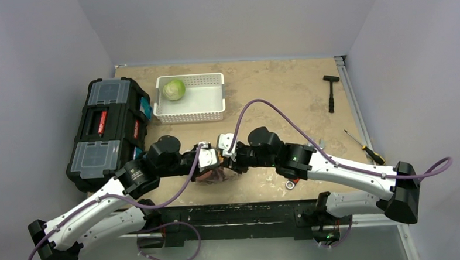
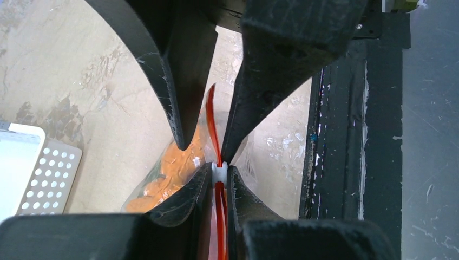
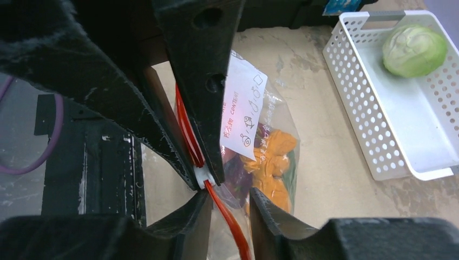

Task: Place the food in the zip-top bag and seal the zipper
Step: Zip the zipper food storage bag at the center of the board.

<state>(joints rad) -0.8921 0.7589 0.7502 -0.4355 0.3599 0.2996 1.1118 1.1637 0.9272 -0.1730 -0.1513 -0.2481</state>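
Note:
The clear zip-top bag (image 3: pixel 270 116) hangs between my two grippers near the table's front edge (image 1: pixel 211 176). Inside it I see food: a lumpy orange piece (image 3: pixel 269 158), dark red grapes (image 3: pixel 244 181) and a bit of green. My left gripper (image 2: pixel 219 171) is shut on the white slider of the orange-red zipper (image 2: pixel 212 116). My right gripper (image 3: pixel 227 197) faces it just past the slider. Its jaws stand apart around the zipper strip (image 3: pixel 230 219), which lies against one finger only. A green cabbage (image 1: pixel 174 89) sits in the white basket.
The white slotted basket (image 1: pixel 206 102) stands behind the grippers, a black toolbox (image 1: pixel 107 132) at the left. A black hammer (image 1: pixel 331 90) and a screwdriver (image 1: pixel 366 149) lie at the right. The ring (image 1: pixel 290 185) end of a red-handled tool lies by the black front rail (image 1: pixel 237 212).

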